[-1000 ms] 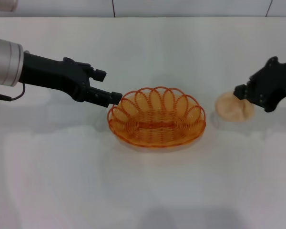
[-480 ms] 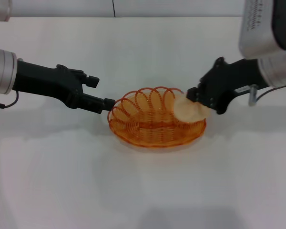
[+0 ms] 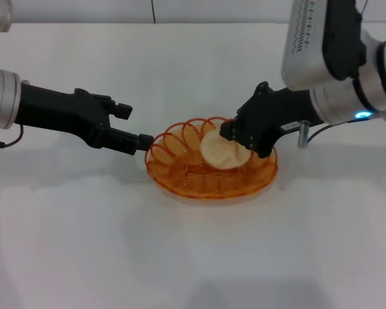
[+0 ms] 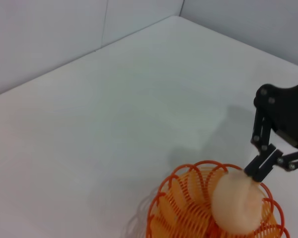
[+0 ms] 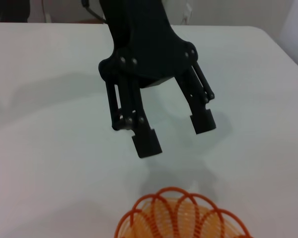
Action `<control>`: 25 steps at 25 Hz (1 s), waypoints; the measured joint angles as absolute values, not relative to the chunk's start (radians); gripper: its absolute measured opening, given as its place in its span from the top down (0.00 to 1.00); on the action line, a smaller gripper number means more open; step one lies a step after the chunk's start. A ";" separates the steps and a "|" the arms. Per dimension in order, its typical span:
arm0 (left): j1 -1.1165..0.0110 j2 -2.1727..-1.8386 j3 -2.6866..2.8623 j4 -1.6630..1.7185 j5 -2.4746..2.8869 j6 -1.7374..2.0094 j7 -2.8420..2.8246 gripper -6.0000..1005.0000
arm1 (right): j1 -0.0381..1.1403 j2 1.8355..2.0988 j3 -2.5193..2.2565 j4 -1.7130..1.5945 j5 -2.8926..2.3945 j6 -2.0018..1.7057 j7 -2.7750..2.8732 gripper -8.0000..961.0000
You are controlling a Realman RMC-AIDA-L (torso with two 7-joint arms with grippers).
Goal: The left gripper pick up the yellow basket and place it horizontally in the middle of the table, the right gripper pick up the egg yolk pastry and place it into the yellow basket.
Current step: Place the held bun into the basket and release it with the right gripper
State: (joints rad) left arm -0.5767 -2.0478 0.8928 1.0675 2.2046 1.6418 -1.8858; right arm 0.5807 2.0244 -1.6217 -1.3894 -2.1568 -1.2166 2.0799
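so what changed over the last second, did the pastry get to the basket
Yes. The right gripper carried the egg yolk pastry from the table on the robot's right over the yellow basket, still shut on it. The left gripper backed off slightly, open. The basket stayed put.

Yellow basket (image 3: 211, 166): oval orange-amber wire, looped scalloped rim, upright on the desk at frame centre in the head view, long axis running left-right. Egg yolk pastry (image 3: 222, 150): round, pale cream dome, creased surface, tilted, over the basket's right half at rim level; underside hidden, so contact with the basket floor unclear.
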 joint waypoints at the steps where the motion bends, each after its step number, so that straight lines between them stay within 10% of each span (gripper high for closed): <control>1: -0.577 -2.048 0.893 1.067 2.204 1.641 -1.885 0.13 | 0.582 2.025 -1.629 -1.382 -2.152 -1.204 2.079 0.99; 14: -0.576 -2.049 0.893 1.062 2.204 1.627 -1.882 0.13 | 0.595 2.025 -1.683 -1.326 -2.129 -1.127 2.073 0.89; 25: -0.558 -2.053 0.857 1.060 2.201 1.630 -1.861 0.13 | 0.489 2.018 -1.633 -1.422 -2.129 -1.125 2.071 0.38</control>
State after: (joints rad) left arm -0.5582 -2.0526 0.8575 1.0600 2.2007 1.6303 -1.8613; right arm 0.4891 2.0182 -1.6329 -1.4221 -2.1289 -1.1247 2.0712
